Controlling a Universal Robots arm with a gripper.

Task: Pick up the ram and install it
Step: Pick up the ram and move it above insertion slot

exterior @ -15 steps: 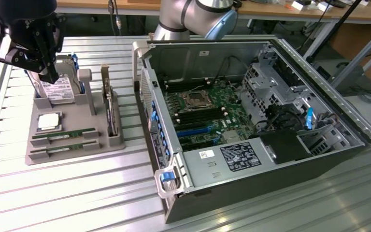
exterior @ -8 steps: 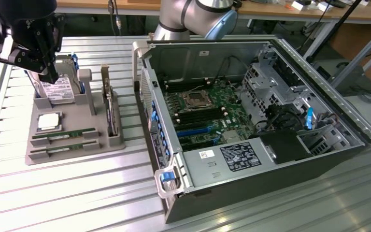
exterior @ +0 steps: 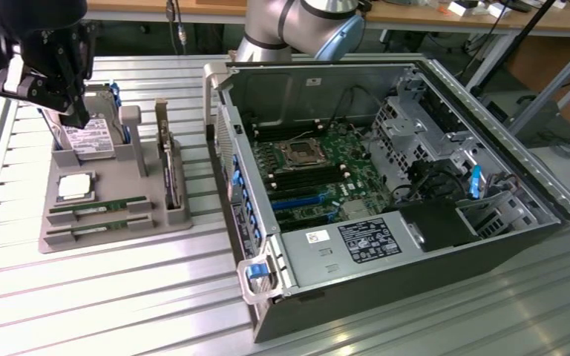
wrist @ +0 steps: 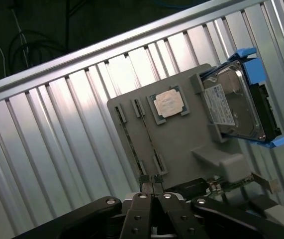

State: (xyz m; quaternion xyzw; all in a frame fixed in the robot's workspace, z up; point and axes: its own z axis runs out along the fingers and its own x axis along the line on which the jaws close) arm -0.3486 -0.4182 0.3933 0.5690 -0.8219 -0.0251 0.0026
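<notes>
Finds the black two-finger gripper (exterior: 75, 115) (wrist: 150, 183) shut tight, pads pressed together with nothing caught between them. Hangs at the exterior view's left, above the end of a flat grey plastic holder (exterior: 116, 178) (wrist: 181, 144) that lies farther from the exterior camera, and clear of it. Sits nearest to the silver labelled hard drive in a blue bracket (exterior: 89, 139) (wrist: 231, 107), propped on edge in the holder's stand. Passes next, along the holder, a square silver processor chip (exterior: 75, 186) (wrist: 168, 105) lying flat in its recess. Reaches then the task's pieces: a first long, thin green ram stick (exterior: 98, 205) and a second ram stick (exterior: 91, 227), lying side by side in parallel slots at the holder's end nearer the exterior camera, well apart from the gripper and untouched. Shows a dark expansion card with a metal bracket (exterior: 169, 174) standing on edge along the holder's side towards the case. Rests all of this on a ribbed aluminium table (exterior: 116, 297) (wrist: 47, 149). Puts to the exterior view's right an open black computer case (exterior: 522, 245) with a green motherboard (exterior: 315, 167) bare inside, and behind it the silver robot arm with a blue joint cap (exterior: 300, 26)
</notes>
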